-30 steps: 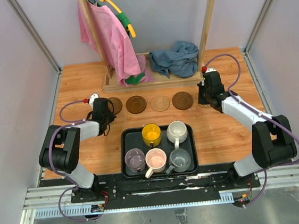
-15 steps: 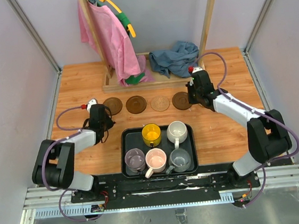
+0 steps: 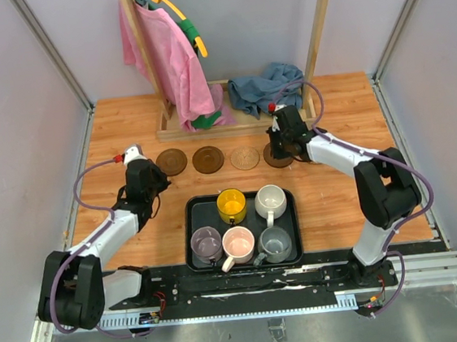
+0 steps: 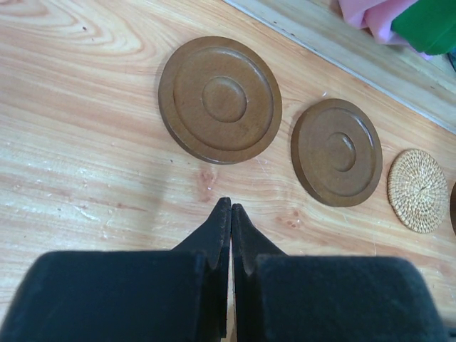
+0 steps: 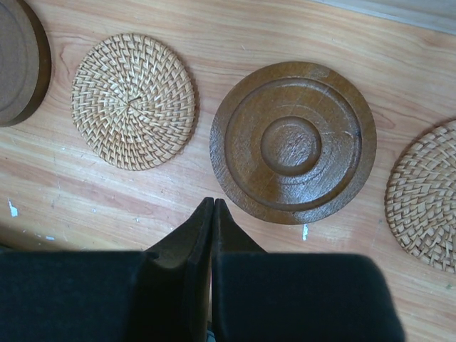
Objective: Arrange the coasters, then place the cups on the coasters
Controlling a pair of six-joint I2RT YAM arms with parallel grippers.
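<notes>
Five coasters lie in a row across the table: dark brown (image 3: pixel 171 161), dark brown (image 3: pixel 208 159), woven tan (image 3: pixel 245 158), then a dark brown one (image 5: pixel 293 141) and a woven tan one (image 5: pixel 426 196) at the right end. My left gripper (image 4: pixel 230 206) is shut and empty, its tips just short of the leftmost coaster (image 4: pixel 219 98). My right gripper (image 5: pixel 212 203) is shut and empty at the near-left edge of the fourth coaster. The cups stand in a black tray (image 3: pixel 191 216): yellow (image 3: pixel 231 205), white (image 3: pixel 270 201), purple (image 3: pixel 206 243), pink (image 3: pixel 238 242), grey (image 3: pixel 275 244).
A wooden rack (image 3: pixel 207 124) stands at the back with a pink garment (image 3: pixel 169 59) hanging from it. A blue cloth (image 3: pixel 267 89) is heaped on its base. Grey walls close in both sides of the table.
My right gripper has slid left along the row, from over the rightmost coaster to the fourth one. My left wrist has risen. Both stay shut.
</notes>
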